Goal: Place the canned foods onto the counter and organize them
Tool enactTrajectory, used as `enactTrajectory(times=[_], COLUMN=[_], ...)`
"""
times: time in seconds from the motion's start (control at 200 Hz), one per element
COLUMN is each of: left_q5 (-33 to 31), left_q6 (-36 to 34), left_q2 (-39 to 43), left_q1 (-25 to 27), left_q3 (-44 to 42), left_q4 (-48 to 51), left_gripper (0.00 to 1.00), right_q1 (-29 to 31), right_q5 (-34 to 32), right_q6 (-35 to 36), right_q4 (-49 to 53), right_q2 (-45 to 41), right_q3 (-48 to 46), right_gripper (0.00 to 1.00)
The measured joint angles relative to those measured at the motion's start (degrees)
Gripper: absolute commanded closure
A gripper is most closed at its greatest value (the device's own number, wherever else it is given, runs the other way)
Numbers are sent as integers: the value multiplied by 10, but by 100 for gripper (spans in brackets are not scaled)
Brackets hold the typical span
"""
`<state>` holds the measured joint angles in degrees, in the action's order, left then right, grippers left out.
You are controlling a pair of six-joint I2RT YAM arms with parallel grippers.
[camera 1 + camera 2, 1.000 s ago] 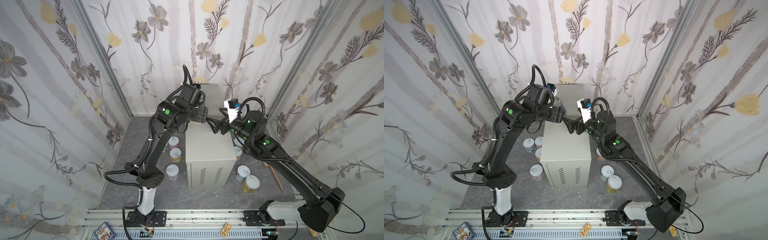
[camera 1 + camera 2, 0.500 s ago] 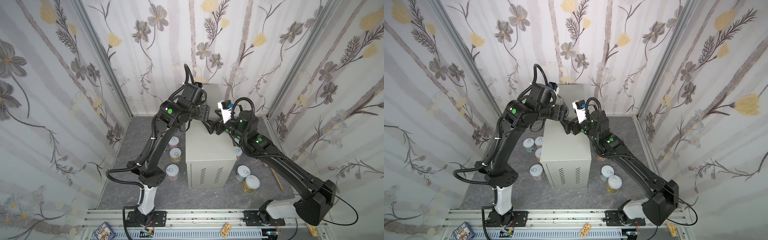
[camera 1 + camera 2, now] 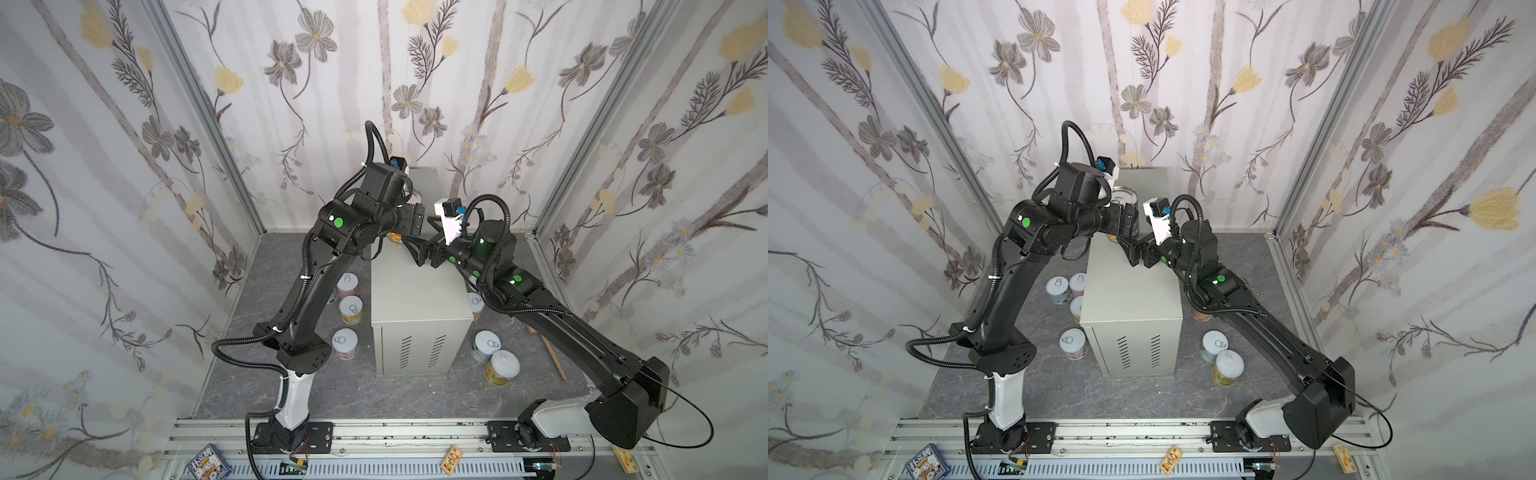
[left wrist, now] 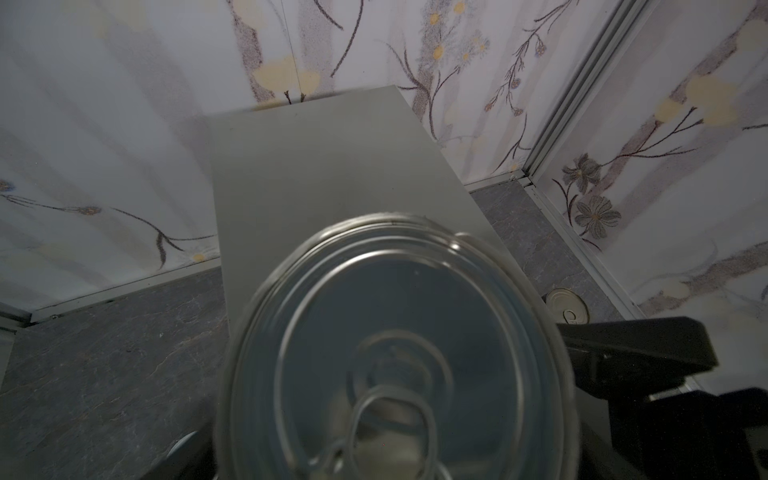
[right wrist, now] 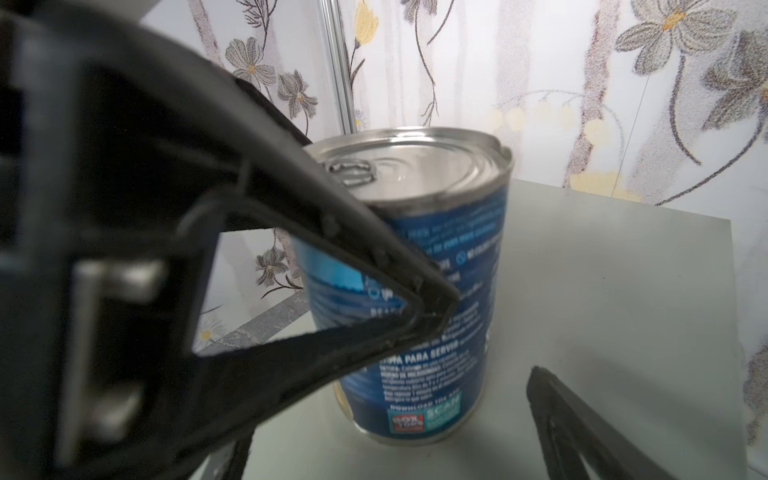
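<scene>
A tall blue can (image 5: 432, 299) with a metal lid stands upright on the flat top of the beige-grey counter (image 3: 415, 299) (image 3: 1129, 299) (image 5: 602, 291), near its far end. My left gripper (image 3: 415, 220) (image 3: 1127, 220) is round this can. Its lid (image 4: 399, 357) fills the left wrist view and hides the fingers. One left finger (image 5: 332, 266) lies across the can's side, but it does not press. My right gripper (image 3: 424, 253) (image 3: 1136, 255) (image 5: 395, 465) hovers open just in front of the can, holding nothing.
Short white-lidded cans stand on the dark floor left of the counter (image 3: 347, 284) (image 3: 351, 309) (image 3: 345, 343) and right of it (image 3: 487, 345) (image 3: 503, 368). One more (image 3: 1200, 316) is half hidden under my right arm. A wooden mallet (image 3: 552, 357) lies by the right wall.
My right gripper has come leftwards over the counter top, closer to the blue can. The left arm has barely moved.
</scene>
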<state>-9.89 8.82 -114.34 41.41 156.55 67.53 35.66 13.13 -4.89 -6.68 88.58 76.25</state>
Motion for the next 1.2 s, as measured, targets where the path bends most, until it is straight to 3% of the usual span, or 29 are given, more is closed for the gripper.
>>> enactTrajectory(times=[0.255, 0.44, 0.7, 1.009, 1.199], left_q5=[2, 84, 185, 185, 212], left_q6=[-3, -6, 7, 3, -37], left_q2=[10, 70, 243, 332, 349], left_q1=[-7, -67, -134, -174, -177], left_q3=[0, -20, -293, -459, -533], left_q4=[-3, -5, -114, -193, -231], left_gripper=[0, 0, 0, 0, 0], right_q1=[0, 0, -1, -1, -6], right_q5=[-9, -42, -59, -64, -93], right_q6=[0, 19, 56, 60, 50], right_q4=[-18, -7, 36, 50, 62], right_q2=[6, 10, 22, 77, 110], right_q3=[2, 7, 27, 79, 112], right_gripper=[1, 6, 10, 11, 11])
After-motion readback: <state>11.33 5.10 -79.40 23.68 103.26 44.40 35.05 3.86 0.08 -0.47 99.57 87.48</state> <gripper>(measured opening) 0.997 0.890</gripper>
